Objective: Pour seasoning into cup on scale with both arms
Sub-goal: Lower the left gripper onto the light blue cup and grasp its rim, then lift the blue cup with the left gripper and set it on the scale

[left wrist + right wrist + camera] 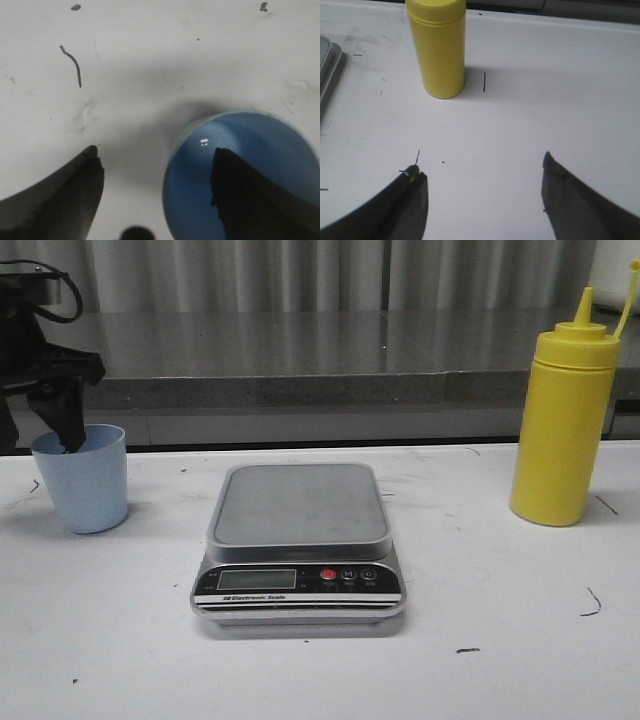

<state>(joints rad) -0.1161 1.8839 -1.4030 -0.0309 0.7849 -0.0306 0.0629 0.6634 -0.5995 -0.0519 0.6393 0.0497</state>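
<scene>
From my station I take the scale (pixel 298 545) as my reference: it sits flat on the white surface (pixel 480 640), its steel platform bare and its black front panel with the display and buttons facing the front camera.

The cup (pixel 82 478) stands upright on the surface to the left of the scale and well apart from it. My left gripper (pixel 155 180) is at the cup. In the left wrist view I see one finger (pixel 245 195) reaching down inside the pale blue cup (pixel 200 165), while the other finger (pixel 65 195) hangs outside over bare surface, apart from the cup's wall. The jaws are spread, straddling the rim, with nothing clamped between them. In the front view the gripper (pixel 60 410) shows as a black shape dipping into the cup's mouth.

The seasoning (pixel 563 420) stands upright on the surface to the right of the scale, also well apart from it, its pointed nozzle up. In the right wrist view I see only its yellow body (pixel 438 47), with the scale's edge (pixel 327 70) just showing at the border of the picture.

My right gripper (pixel 482 192) hovers over the bare surface, short of the bottle and touching nothing. Its jaws are released and wide apart, both fingers (pixel 410 200) dark at the bottom of that view. I cannot see this gripper in the front view.
</scene>
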